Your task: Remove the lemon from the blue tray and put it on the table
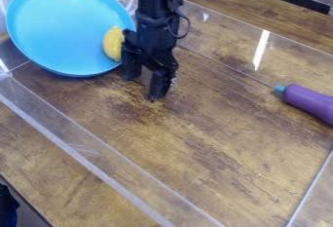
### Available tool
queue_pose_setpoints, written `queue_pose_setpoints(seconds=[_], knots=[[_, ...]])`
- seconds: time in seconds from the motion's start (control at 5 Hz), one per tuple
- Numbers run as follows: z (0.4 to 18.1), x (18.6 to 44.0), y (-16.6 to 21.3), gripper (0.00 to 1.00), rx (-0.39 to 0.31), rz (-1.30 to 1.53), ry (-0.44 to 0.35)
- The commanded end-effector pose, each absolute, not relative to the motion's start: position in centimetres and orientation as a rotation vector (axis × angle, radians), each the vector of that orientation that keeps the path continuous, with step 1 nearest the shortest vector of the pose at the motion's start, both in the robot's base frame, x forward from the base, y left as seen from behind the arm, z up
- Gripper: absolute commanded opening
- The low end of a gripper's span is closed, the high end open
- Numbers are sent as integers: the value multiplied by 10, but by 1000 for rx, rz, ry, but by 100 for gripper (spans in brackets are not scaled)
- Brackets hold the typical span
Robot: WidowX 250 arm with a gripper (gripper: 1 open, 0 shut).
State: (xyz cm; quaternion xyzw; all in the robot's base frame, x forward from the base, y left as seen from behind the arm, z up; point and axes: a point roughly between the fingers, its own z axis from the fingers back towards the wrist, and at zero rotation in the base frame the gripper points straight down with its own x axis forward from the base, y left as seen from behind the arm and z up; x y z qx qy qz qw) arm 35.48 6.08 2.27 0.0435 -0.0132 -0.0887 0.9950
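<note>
The lemon [113, 44] sits at the right rim of the blue tray [55, 21], partly hidden by the tool [151, 72]; it lies up and to the left of the fingertips, so the coming move likely turns leftward; the tool is released, spread over the brown surface [196, 143].

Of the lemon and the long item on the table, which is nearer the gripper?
The lemon, the yellow one at the blue tray's edge, right beside the gripper; the purple item lies well away.
</note>
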Motion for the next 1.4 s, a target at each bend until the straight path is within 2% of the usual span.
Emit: queue_pose_setpoints(seconds=[0.0,1.0,1.2], knots=[[52,368,62,100,105,-170,-119],[64,374,64,100,105,-147,-162],[65,375,65,0,105,-143,-167]])
